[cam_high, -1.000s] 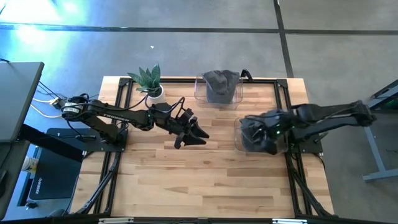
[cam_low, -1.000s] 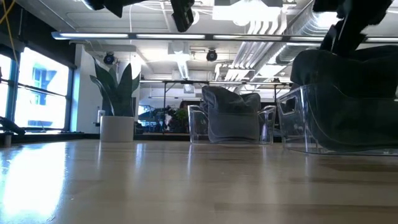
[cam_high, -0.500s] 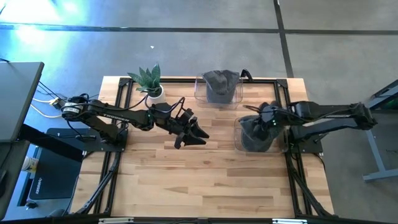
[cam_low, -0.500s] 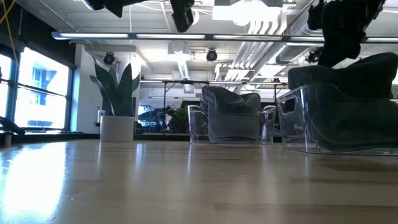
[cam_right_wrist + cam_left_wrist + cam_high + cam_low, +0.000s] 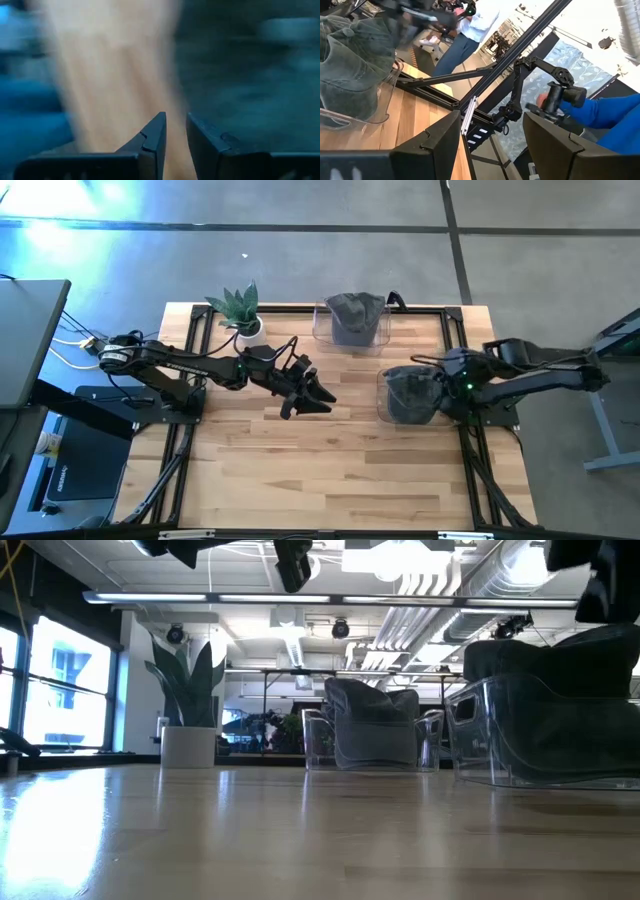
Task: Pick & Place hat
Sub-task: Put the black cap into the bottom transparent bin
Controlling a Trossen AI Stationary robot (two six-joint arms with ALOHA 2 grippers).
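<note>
My right gripper (image 5: 447, 379) sits right of centre in the high view, at the edge of the clear plastic bin (image 5: 382, 406) holding the dark grey fabric hat (image 5: 410, 392) — its fingers (image 5: 152, 135) nearly closed, a narrow gap, gripping nothing. My left gripper (image 5: 318, 398) hangs over the middle of the light wooden slatted desk (image 5: 320, 470), fingers (image 5: 435, 145) apart and empty. A second clear bin with a grey hat (image 5: 352, 315) stands at upper centre.

The table's (image 5: 330, 470) whole near half lies open. Along the far edge stand a potted plant (image 5: 240, 311) and a clear bin (image 5: 351, 320); another bin (image 5: 410, 397) blocks the right edge.
</note>
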